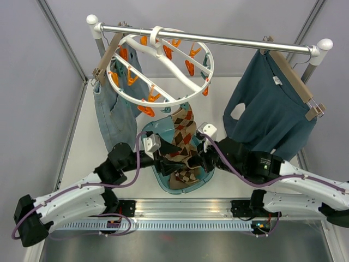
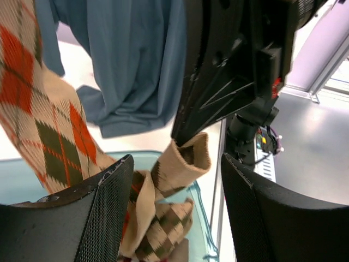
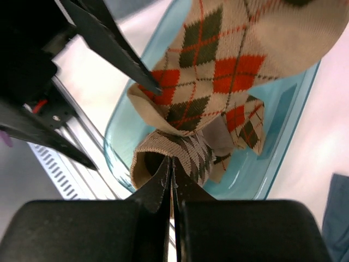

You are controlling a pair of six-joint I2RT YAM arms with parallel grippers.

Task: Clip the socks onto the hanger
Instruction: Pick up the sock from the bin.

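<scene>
The white ring hanger (image 1: 161, 68) with orange clothespins hangs from the rail. One argyle sock (image 1: 183, 126) dangles from it over a teal tray (image 1: 203, 177); this hanging sock (image 3: 234, 60) fills the top of the right wrist view. More socks (image 2: 163, 229) lie in the tray. My right gripper (image 3: 173, 159) is shut on the cuff of a sock (image 3: 158, 155), lifted a little above the tray. My left gripper (image 2: 174, 172) stands open around that cuff (image 2: 188, 161) without touching it. In the top view both grippers meet over the tray, the left (image 1: 166, 160) facing the right (image 1: 192, 162).
Blue-grey jeans (image 1: 112, 114) hang on a wooden hanger at the left of the rail (image 1: 234, 40), teal trousers (image 1: 267, 114) at the right. The tray sits near the table's front edge, close to the arm bases.
</scene>
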